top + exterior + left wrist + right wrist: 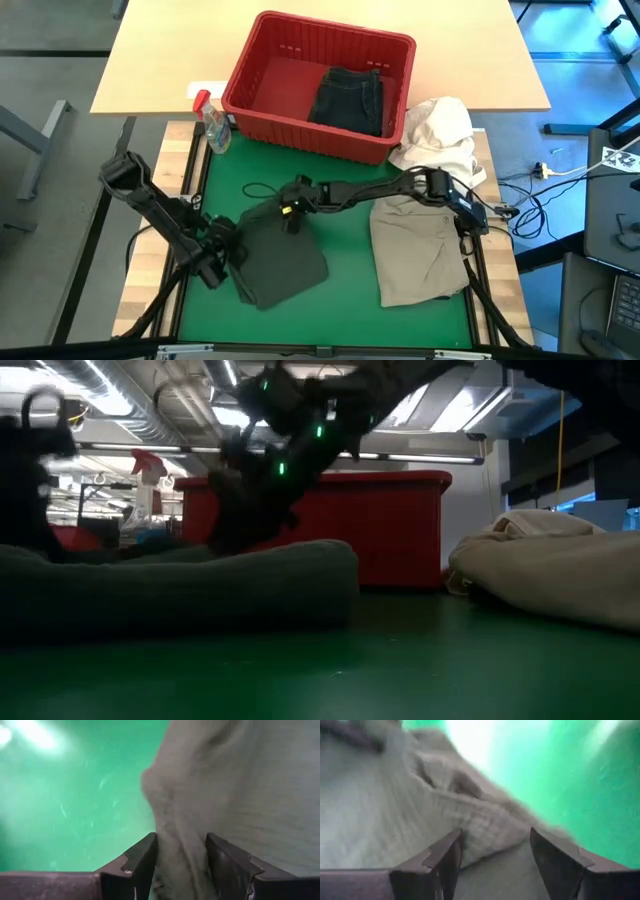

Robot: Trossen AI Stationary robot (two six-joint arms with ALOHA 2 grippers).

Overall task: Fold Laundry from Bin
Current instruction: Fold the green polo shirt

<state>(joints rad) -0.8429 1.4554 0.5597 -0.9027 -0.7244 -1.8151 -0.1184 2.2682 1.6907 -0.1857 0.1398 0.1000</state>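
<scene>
**Both grippers on the dark garment**

Left gripper pinches the dark garment's edge on the green mat. Right gripper, fingers partly spread, straddles its far edge. Beige garment lies beside; another dark garment remains in the red bin.

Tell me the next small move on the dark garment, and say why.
Probably lift both held edges and carry them across for a fold. The left gripper pinches the edge of the charcoal garment, the right gripper has cloth between its fingers, and the garment lies mostly flat on the green mat.
</scene>
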